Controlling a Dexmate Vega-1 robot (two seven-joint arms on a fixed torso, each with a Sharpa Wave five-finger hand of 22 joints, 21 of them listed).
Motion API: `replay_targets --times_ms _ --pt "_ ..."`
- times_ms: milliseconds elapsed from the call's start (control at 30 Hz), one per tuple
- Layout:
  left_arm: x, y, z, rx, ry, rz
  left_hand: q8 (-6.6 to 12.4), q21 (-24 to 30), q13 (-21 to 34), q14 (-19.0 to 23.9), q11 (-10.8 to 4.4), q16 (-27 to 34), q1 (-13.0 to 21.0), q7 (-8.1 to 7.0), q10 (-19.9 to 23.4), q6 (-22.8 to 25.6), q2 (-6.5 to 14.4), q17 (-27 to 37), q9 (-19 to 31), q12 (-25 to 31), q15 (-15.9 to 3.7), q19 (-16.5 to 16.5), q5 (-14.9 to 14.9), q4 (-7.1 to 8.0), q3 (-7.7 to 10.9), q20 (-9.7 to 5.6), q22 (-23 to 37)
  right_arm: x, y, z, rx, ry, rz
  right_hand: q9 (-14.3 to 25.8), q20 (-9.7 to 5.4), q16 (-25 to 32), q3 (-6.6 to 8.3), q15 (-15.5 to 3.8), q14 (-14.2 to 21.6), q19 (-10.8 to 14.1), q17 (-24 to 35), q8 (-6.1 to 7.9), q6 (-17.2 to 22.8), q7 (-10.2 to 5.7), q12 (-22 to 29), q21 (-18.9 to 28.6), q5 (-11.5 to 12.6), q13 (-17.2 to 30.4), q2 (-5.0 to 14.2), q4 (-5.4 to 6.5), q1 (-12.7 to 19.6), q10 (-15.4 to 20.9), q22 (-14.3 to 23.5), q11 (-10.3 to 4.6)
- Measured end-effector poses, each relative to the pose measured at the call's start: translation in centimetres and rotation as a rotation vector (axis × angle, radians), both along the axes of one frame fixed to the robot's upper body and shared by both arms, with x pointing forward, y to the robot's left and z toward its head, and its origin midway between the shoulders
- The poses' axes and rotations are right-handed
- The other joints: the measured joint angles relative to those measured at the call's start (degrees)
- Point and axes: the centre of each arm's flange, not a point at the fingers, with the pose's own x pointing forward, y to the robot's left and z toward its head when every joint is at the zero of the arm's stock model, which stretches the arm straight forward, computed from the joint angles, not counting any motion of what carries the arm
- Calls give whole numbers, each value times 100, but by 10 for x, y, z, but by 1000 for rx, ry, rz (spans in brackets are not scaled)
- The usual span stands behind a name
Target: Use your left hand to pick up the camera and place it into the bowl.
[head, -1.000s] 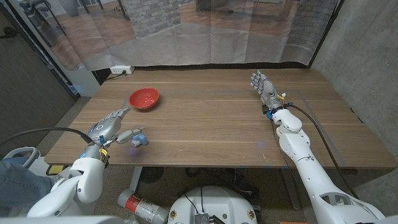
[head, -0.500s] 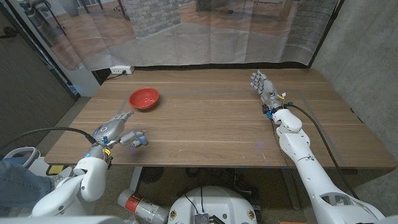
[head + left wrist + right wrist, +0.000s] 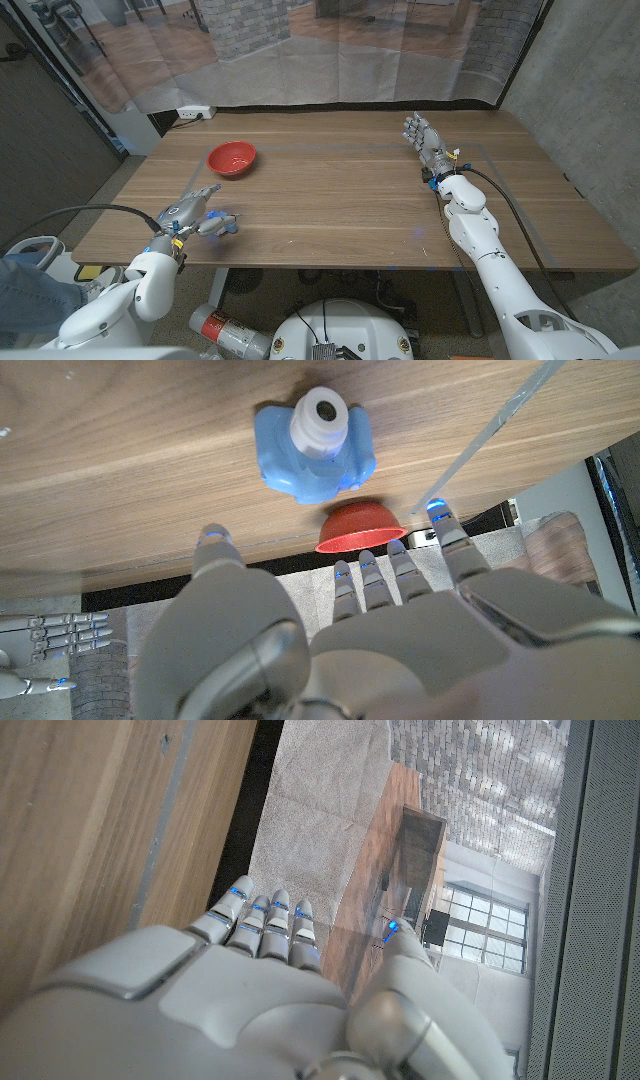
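While upright — camera [image 3: 313, 442], lens sideways

Wooden table [image 3: 340, 190]: red bowl [image 3: 231, 158], blue toy camera [image 3: 223, 226].

Bowl [image 3: 231, 158] on bench [image 3: 340, 190]; toy camera [image 3: 222, 225] nearer the front edge; left robot hand [image 3: 185, 212] beside camera.

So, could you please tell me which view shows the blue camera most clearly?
The left wrist view: the camera is close and unobstructed, lens visible, just beyond the left hand. In the head view it appears small beside that hand. The right wrist view gives nothing on it.
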Motion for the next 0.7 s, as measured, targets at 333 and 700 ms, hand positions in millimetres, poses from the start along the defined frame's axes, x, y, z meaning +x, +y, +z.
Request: replay_targets --times_ms 333,700 --pt "7 -1 -4 -3 23 -5 0 0 0 20 -2 0 0 0 2 0 0 0 0 15 -21 32 20 0 0 -30 0 3 1 -1 3 8 1 0 0 0 0 0 0 0 0 0 0 0 0 -39 0 0 0 0 0 0 -1 0" --pt "12 -4 -7 -5 43 -9 22 0 -1 79 -21 0 0 0 22 0 0 0 0 36 -23 87 20 0 0 -22 0 4 1 -1 4 7 -1 0 -21 0 -2 0 0 21 0 0 31 -31 0 -60 0 0 0 -2 0 0 -1 0"
